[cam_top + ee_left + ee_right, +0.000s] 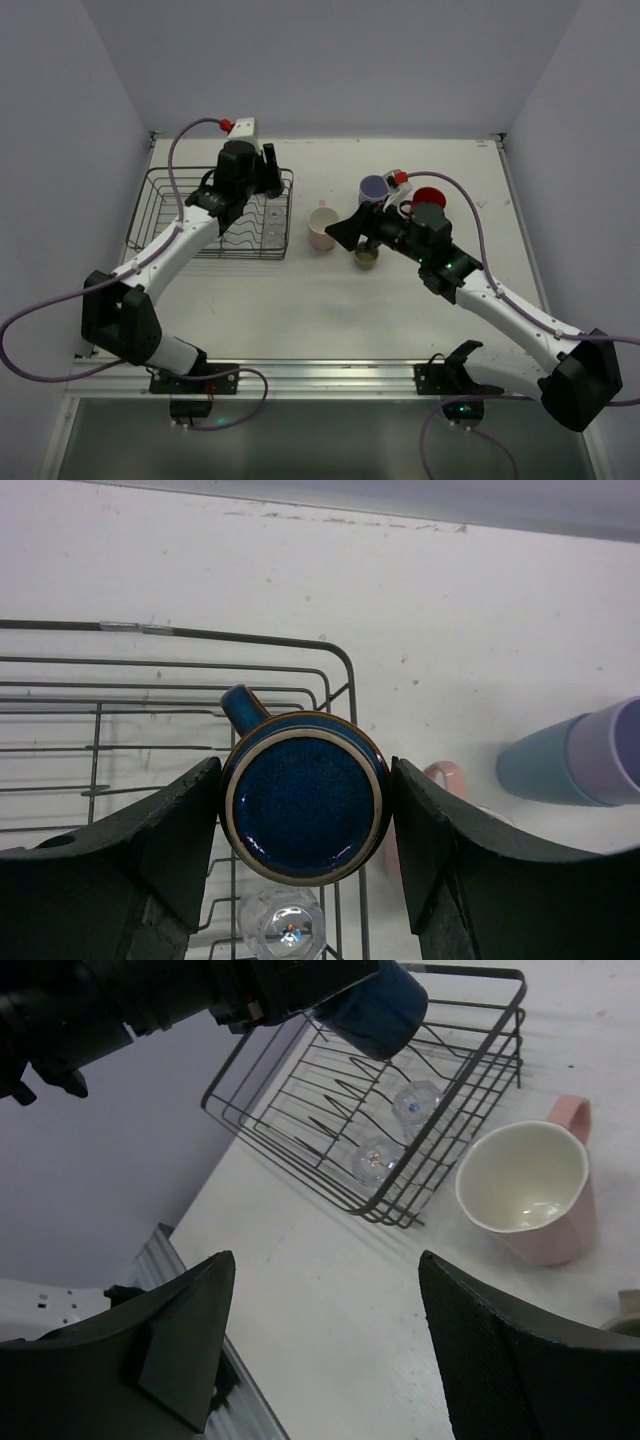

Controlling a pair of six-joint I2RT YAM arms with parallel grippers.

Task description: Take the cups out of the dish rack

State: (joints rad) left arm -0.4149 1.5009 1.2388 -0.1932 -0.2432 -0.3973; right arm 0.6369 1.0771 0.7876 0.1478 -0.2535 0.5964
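Note:
My left gripper [305,810] is shut on the small blue cup [305,798], a finger on each side of it. It holds the cup above the right end of the black wire dish rack [200,665]. The same cup [375,1010] hangs over the rack [470,1050] in the right wrist view. My right gripper [325,1330] stands open over bare table with nothing between its fingers. From above, it [345,232] is just left of the olive-brown mug [366,258]. The pale pink cup [322,228], lavender tumbler [374,188] and red mug [430,197] stand on the table right of the rack [160,215].
Two clear glass pieces [415,1100] [372,1157] lie in the rack near its right end. The pink cup [530,1195] stands upright close to the rack's corner. Walls close the table in at the back and on both sides.

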